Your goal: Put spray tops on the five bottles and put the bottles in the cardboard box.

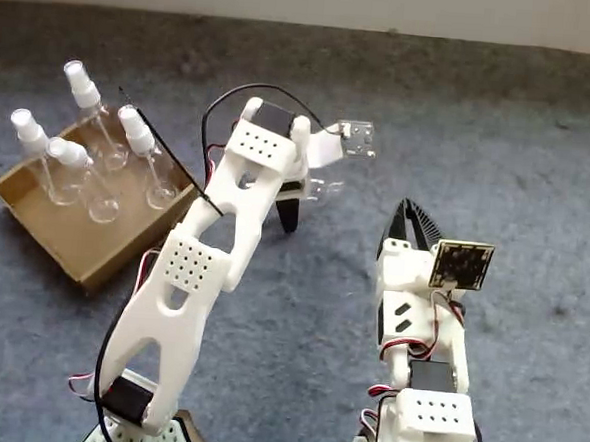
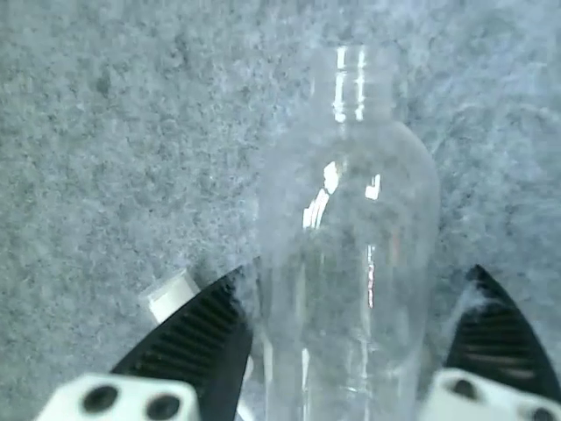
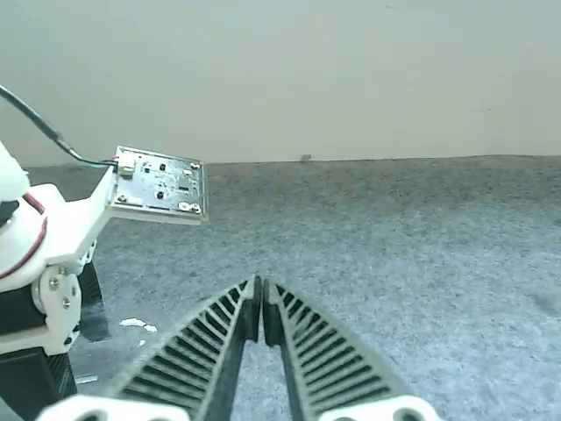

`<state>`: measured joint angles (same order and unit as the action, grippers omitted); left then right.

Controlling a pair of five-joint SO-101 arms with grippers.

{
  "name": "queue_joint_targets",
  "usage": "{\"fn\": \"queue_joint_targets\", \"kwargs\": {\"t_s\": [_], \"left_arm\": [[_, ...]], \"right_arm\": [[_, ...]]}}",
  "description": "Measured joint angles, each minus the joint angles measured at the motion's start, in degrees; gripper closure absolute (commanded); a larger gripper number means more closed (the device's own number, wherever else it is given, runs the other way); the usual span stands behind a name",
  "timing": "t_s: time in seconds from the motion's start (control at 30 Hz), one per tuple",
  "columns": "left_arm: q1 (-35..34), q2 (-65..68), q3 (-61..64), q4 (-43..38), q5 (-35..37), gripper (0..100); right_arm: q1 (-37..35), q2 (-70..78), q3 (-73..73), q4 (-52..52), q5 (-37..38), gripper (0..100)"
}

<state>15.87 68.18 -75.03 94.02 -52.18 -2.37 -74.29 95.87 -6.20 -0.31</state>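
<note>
The left gripper (image 2: 355, 279) is closing around an uncapped clear bottle (image 2: 351, 193); a white spray top (image 2: 171, 296) lies on the grey carpet (image 2: 105, 132) just beside it. The right gripper (image 3: 261, 294) is clenched on nothing. Four capped bottles (image 1: 93, 109) stand in the cardboard box (image 1: 68, 242), far left.

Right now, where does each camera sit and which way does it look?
High view: overhead, looks down on left arm, right arm and cardboard box.
Left wrist view: faces down at the bottle inside the left pincer.
Right wrist view: faces the wall over the shut right pincer.
High and right wrist views share the left arm's camera board.
</note>
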Motion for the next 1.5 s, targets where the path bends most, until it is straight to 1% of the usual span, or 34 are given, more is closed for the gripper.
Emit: {"fn": "queue_joint_targets", "kwargs": {"t_s": [0.33,0.47,0.63,0.9,0.97,1.13,1.2,1.33,1.5], "left_arm": [[1.5,0.0,-0.3,4.7,0.0,77],[1.5,0.0,-0.3,5.4,0.0,82],[1.5,0.0,-0.3,5.6,6.8,85],[1.5,0.0,-0.3,6.0,8.2,85],[1.5,-0.2,-0.3,6.0,11.0,85],[1.5,-4.7,-0.2,6.2,24.2,85],[1.5,-6.4,1.9,6.2,27.6,85],[1.5,-10.5,10.0,6.2,30.5,85],[1.5,-18.9,19.7,6.2,31.6,85]], "right_arm": [[0.0,0.0,0.0,0.0,0.0,99.4],[-0.1,0.0,0.0,0.0,0.0,99.4],[-0.1,0.0,0.0,0.0,0.0,99.4],[-0.1,0.0,0.0,0.0,0.0,99.4],[-0.1,0.0,0.0,0.0,0.0,99.4],[-0.1,0.0,0.0,0.0,0.0,99.4],[-0.1,0.0,0.0,0.0,0.0,99.4],[-0.1,0.0,0.0,0.0,0.0,99.4],[-0.1,0.0,0.0,0.0,0.0,99.4]]}}
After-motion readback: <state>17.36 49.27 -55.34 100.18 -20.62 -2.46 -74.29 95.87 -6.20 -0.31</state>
